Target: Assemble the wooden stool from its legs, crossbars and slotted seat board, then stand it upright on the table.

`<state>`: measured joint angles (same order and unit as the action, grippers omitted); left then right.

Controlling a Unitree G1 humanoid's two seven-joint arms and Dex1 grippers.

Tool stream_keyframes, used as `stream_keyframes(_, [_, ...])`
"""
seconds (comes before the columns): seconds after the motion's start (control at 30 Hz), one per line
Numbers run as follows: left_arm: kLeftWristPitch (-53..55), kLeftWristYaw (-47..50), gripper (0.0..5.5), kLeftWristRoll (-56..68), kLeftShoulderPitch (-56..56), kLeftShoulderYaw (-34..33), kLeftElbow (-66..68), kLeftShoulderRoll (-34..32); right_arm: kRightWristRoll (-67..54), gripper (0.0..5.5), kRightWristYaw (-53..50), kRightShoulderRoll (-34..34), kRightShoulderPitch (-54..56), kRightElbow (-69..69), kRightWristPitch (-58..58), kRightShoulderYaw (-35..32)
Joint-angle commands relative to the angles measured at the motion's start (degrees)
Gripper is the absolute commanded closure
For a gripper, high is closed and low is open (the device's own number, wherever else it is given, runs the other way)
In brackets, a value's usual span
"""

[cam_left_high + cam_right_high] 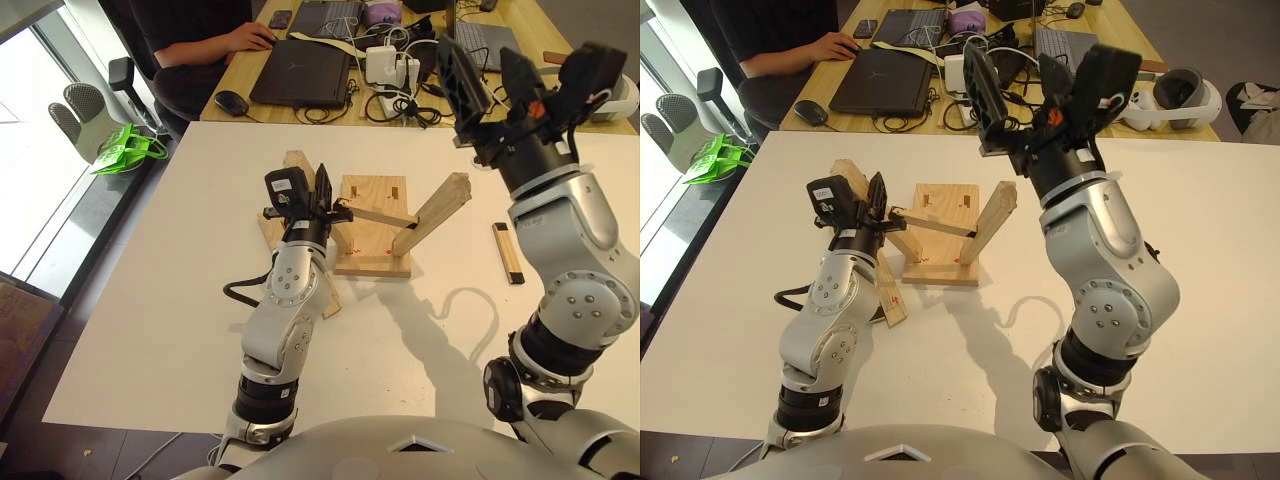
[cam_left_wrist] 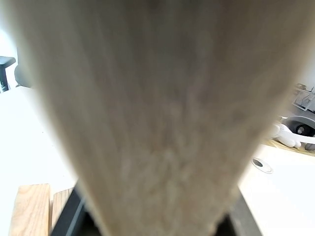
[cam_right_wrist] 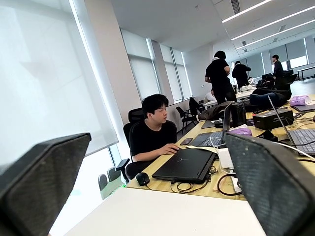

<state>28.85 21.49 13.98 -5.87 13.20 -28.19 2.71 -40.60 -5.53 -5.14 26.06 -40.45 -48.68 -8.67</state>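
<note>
Left hand (image 1: pixel 328 204) clamped on leg at seat board's left edge. Right hand (image 1: pixel 522 70) raised at 2 o'clock of board, wide open, empty.

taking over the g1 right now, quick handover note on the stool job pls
Left gripper: shut on a leg at the seat board's left edge. A crossbar's far end reaches a tilted leg.
Right gripper: open, empty, raised over the table's far side.
Seat board lies flat on the white table. More wooden pieces lie flat under the left arm. A short loose bar lies right of the board.
Done: two legs stand on the board, with the crossbar between them. I cannot tell whether either is seated.
Left: the other legs and crossbars, then stand the stool upright.
</note>
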Motion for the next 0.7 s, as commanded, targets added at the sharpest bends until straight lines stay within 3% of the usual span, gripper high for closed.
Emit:
stream_keyframes(0.03, [-0.3,-1.0,4.19,-1.1,0.8,1.3,-1.2,3.4,0.9,0.47,0.6,-1.2,-0.7,0.3,0.6,1.0])
stream_keyframes(0.37, [-3.7,-2.0,2.87,-2.3,0.4,1.6,-2.8,4.4,2.1,0.47,1.2,-1.5,-0.2,1.5,2.0,1.6])
stream_keyframes(0.7, [-3.9,-3.8,2.87,0.9,-1.5,-5.0,-5.6,2.8,2.5,0.47,0.6,-2.2,-0.8,1.2,1.6,2.2])
